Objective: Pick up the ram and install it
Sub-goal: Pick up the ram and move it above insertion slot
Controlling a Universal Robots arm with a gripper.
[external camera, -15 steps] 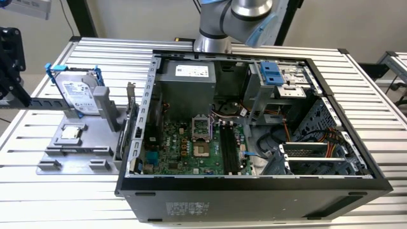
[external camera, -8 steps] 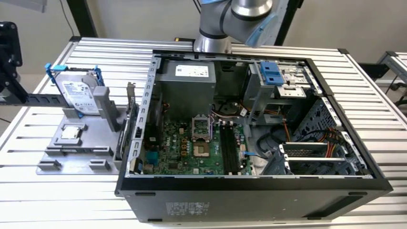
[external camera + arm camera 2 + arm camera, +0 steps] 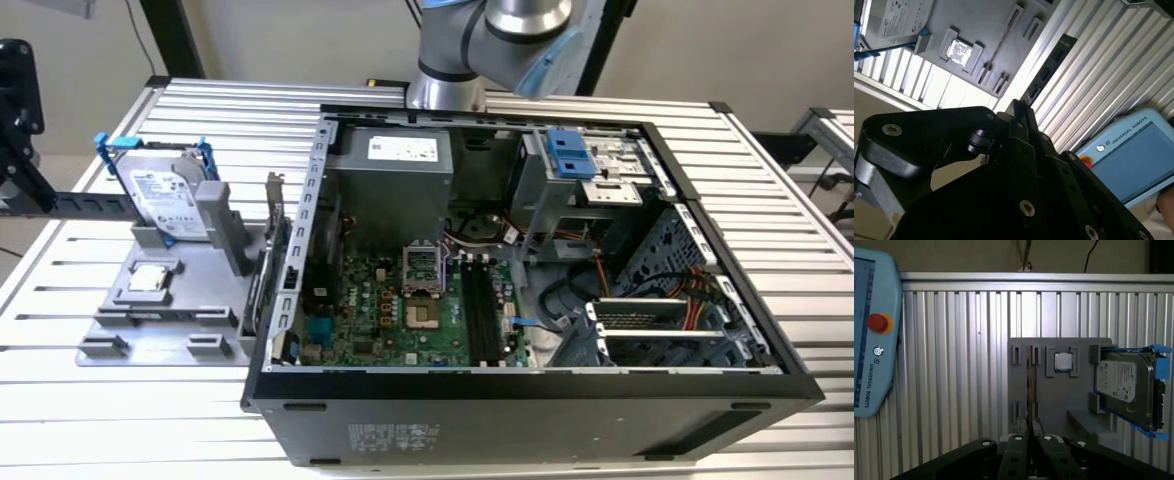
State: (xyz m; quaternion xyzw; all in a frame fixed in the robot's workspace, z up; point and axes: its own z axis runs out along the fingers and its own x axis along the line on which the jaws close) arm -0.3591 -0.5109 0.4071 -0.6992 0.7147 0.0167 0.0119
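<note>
The ram stands on its thin edge in a slot of the grey holder, and in the first wrist view I see it from above as a narrow strip. In the second wrist view the ram is a thin line on the same holder. In the exterior view the ram sits low in the holder's slots toward the front. My gripper hangs well above the holder, in line with the stick, fingers together and holding another ram stick. In the second wrist view the gripper is also shut.
A hard drive in a blue bracket and a small square processor chip share the holder. The open computer case shows the motherboard's black slots. A teach pendant lies on the slatted table, with a hand beside it.
</note>
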